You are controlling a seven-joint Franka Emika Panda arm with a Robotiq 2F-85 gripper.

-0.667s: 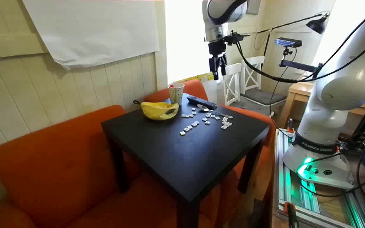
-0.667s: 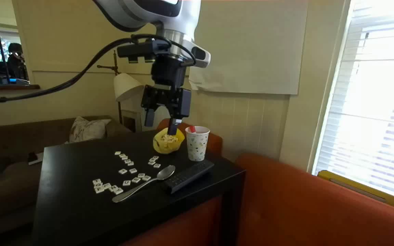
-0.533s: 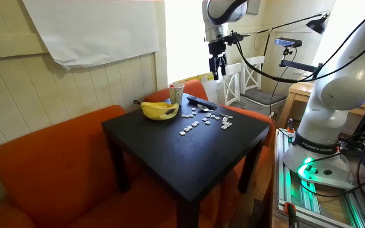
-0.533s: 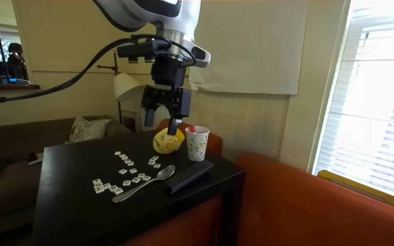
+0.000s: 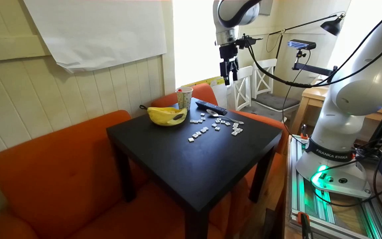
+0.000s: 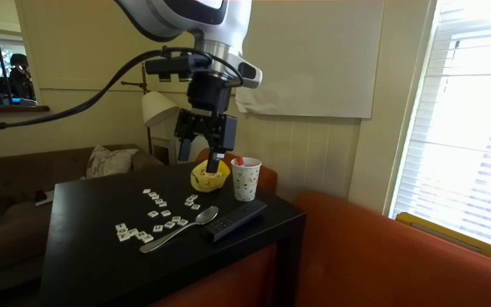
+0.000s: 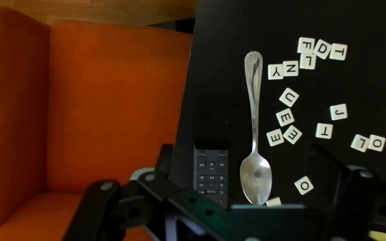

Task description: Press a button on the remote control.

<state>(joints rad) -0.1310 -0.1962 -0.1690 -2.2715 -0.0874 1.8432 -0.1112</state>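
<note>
The dark remote control (image 5: 211,108) lies flat on the black table near its edge. It also shows in an exterior view (image 6: 236,219), beside the spoon. In the wrist view the remote (image 7: 211,170) has its buttons facing up, with VOL, mute and CH keys visible; its lower part is hidden behind the gripper linkage. My gripper (image 5: 230,81) is in the air well above the table, pointing down. In an exterior view the gripper (image 6: 198,163) has its fingers apart with nothing between them. In the wrist view the gripper (image 7: 241,154) is spread, its left finger near the remote's side.
A metal spoon (image 7: 256,177) lies alongside the remote. Several white letter tiles (image 6: 169,224) are scattered on the black table (image 5: 177,159). A paper cup (image 6: 245,181) and a yellow banana-shaped bowl (image 5: 166,116) stand nearby. Orange seats (image 7: 112,93) border the table.
My gripper has moved slightly down toward the table, still open. The remote, spoon and tiles have not moved.
</note>
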